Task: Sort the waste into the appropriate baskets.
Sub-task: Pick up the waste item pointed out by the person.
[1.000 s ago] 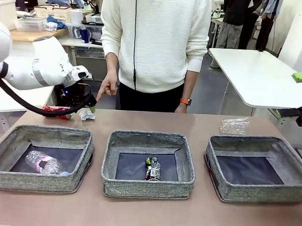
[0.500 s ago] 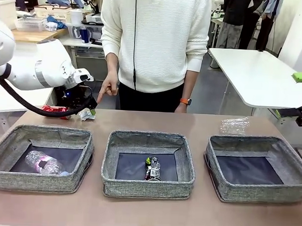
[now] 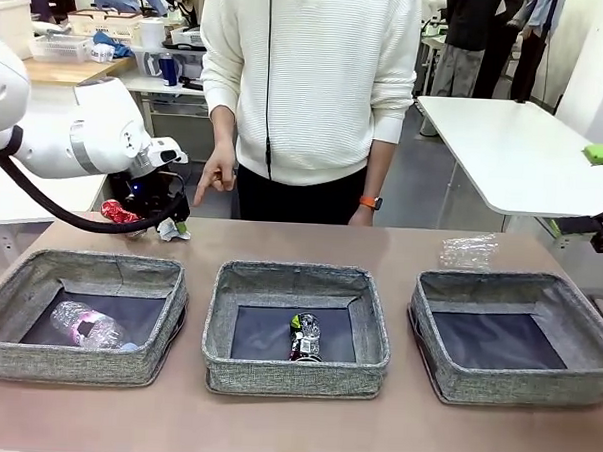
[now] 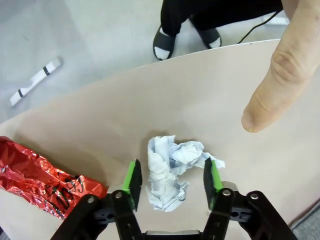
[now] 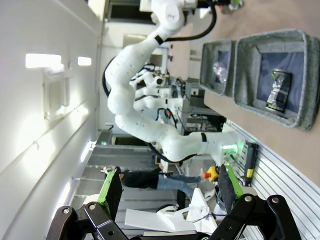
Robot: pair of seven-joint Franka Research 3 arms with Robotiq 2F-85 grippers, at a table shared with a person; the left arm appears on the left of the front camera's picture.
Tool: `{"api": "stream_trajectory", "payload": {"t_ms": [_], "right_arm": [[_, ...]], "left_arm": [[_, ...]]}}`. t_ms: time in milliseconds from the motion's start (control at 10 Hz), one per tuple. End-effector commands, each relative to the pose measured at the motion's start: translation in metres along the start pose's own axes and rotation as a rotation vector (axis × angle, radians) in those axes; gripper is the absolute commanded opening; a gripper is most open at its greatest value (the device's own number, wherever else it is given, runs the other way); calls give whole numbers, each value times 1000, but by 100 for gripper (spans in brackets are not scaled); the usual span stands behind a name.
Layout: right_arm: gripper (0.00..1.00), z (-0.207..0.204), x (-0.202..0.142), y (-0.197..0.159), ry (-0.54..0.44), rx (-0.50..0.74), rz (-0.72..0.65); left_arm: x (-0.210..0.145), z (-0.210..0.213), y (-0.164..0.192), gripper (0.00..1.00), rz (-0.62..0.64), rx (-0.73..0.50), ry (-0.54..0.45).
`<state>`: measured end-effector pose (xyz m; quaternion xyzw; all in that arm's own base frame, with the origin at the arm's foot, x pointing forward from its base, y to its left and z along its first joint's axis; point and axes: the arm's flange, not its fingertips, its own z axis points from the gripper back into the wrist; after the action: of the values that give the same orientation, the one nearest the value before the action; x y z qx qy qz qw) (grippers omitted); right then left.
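A white paper wad [image 4: 172,170] lies on the table between the green pads of my left gripper [image 4: 172,184], whose jaws stand partly closed around it with small gaps on both sides. From the front, that gripper [image 3: 172,218] sits at the far left of the table over the wad [image 3: 173,230]. A crumpled red wrapper [image 3: 117,214] lies just left of it [image 4: 40,182]. A clear bottle [image 3: 89,327] lies in the left basket [image 3: 75,364], a dark can [image 3: 305,336] in the middle basket [image 3: 295,376]. The right basket [image 3: 515,387] holds nothing. My right gripper [image 5: 167,192] is open, off the table.
Clear crumpled plastic [image 3: 469,251] lies behind the right basket. A person stands at the far edge with a hand [image 3: 216,177] near my left gripper, a fingertip [image 4: 280,75] close above the wad. A white table [image 3: 515,145] stands at the back right.
My left gripper has come down around the paper wad and its jaws have narrowed. The right arm and the baskets' contents are unchanged.
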<state>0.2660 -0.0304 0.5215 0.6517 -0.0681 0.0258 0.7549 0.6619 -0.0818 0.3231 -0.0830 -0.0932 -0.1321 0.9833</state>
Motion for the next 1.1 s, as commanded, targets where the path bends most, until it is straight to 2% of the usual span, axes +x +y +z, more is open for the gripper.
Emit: {"api": "stream_trajectory", "payload": {"t_ms": [0, 100, 200, 300, 700, 900, 1000], "right_arm": [[100, 1, 1, 4, 7, -4, -5], [100, 1, 1, 4, 7, -4, -5], [100, 1, 1, 4, 7, -4, -5], [100, 1, 1, 4, 7, -4, -5], [100, 1, 1, 4, 7, -4, -5], [100, 1, 1, 4, 7, -4, -5], [100, 1, 1, 4, 7, -4, -5]], "left_arm": [[-1, 1, -1, 0, -3, 3, 20], [-2, 3, -3, 0, -8, 3, 18], [-3, 4, -4, 4, -12, 10, 19], [-4, 5, -4, 0, -14, 13, 20], [-4, 9, -7, 0, -13, 13, 22], [-9, 44, -10, 0, 31, 2, 7], [-18, 84, -19, 0, 113, 13, -12]]}}
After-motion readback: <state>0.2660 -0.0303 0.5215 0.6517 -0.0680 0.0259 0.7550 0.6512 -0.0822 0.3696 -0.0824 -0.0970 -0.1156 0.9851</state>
